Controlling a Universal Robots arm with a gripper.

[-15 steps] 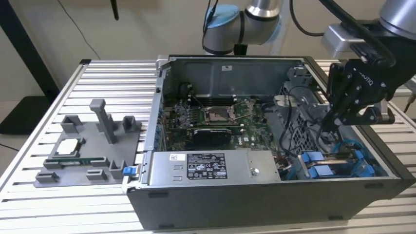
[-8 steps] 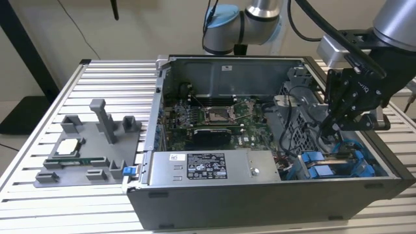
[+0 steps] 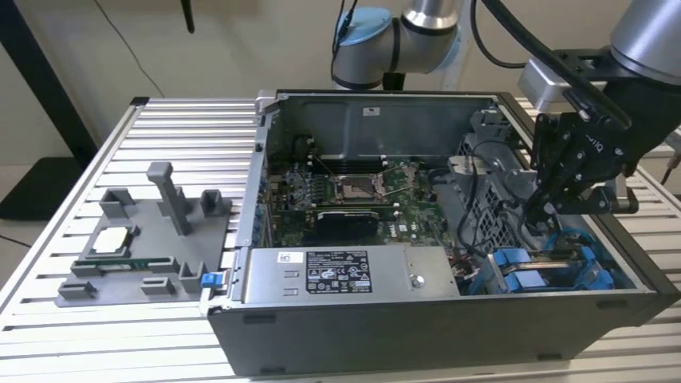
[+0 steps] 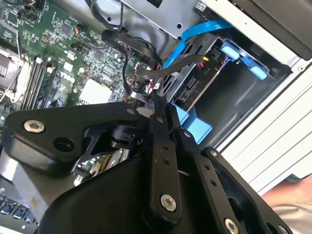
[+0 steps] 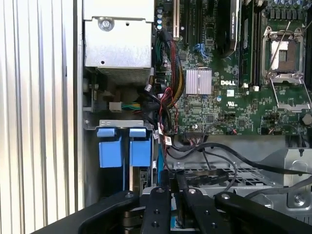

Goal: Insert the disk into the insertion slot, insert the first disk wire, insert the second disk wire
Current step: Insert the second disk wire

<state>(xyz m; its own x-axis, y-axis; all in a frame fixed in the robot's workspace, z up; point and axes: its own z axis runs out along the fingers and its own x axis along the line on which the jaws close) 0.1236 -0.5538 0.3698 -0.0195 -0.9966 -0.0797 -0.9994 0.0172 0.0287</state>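
Observation:
In the open computer case [image 3: 266,159], the disk [image 4: 195,90] sits dark in its bay inside a blue carrier [image 4: 192,124]. Two blue carrier tabs [image 5: 140,148] show side by side, also at the case's near corner on the exterior view's right [image 3: 527,275]. A grey wire bundle [image 4: 170,68] ends in a plug at the disk's end. A blue wire [image 4: 195,34] curves down toward my gripper [image 4: 160,105], whose fingers are pressed together just beside the disk's end. The gripper [image 3: 541,214] hangs over the drive bay; the gripper [image 5: 173,183] has nothing between its fingers.
The motherboard [image 3: 352,191] fills the case floor, with the grey labelled power supply box [image 3: 340,271] along the front wall. Loose black cables [image 5: 209,156] cross near the bay. On the exterior view's left, a grey fixture [image 3: 149,239] with parts stands on the slatted table [image 3: 181,128].

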